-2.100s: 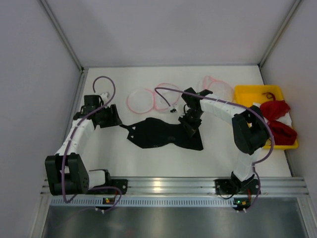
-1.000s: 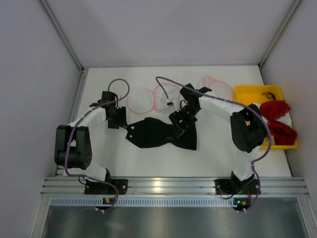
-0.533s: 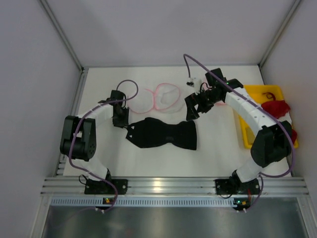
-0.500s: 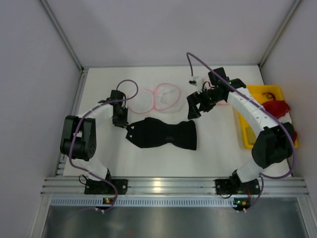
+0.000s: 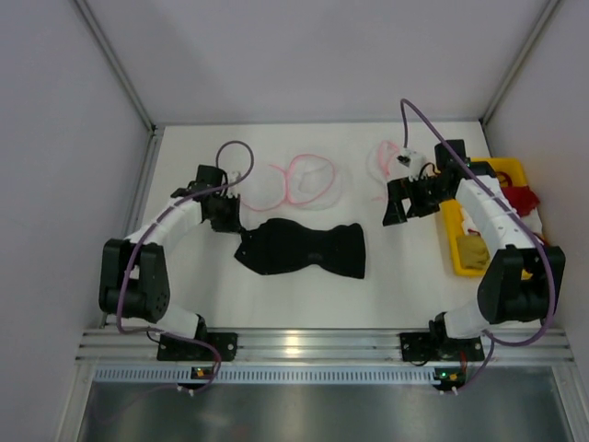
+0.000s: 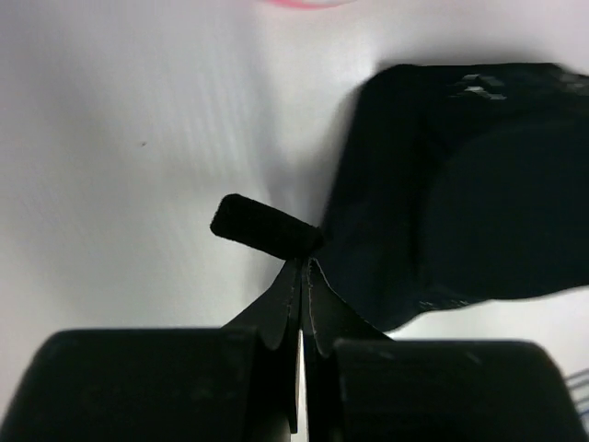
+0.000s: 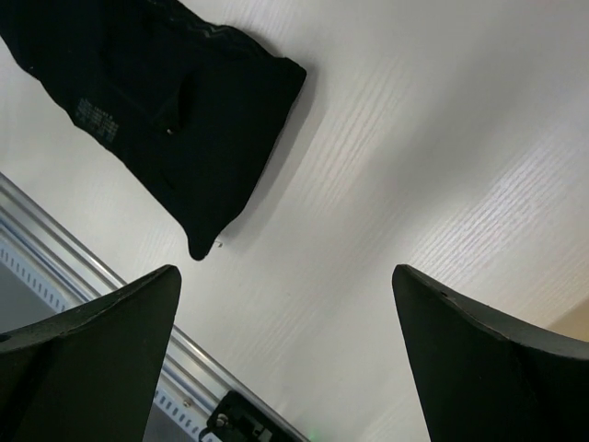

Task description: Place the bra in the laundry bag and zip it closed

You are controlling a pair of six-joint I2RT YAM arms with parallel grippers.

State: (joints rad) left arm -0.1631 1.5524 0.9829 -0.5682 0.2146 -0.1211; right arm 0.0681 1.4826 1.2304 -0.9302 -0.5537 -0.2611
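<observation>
In the left gripper (image 6: pixel 301 269) sits the bra's wing (image 6: pixel 267 228).

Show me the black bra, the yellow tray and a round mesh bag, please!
black bra (image 5: pixel 304 249), top view, middle of the fabric between the cups.
yellow tray (image 5: pixel 448 235), top view, its left wall.
round mesh bag (image 5: pixel 317 182), top view, the white mesh inside its pink rim.

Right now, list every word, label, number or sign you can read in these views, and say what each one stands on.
No text anywhere can be read.
Pale printed patch on the bra, right wrist view: too blurred to read.
Small pale marks on the bra, left wrist view: too blurred to read.
Mesh bags and yellow tray: no lettering visible.
</observation>
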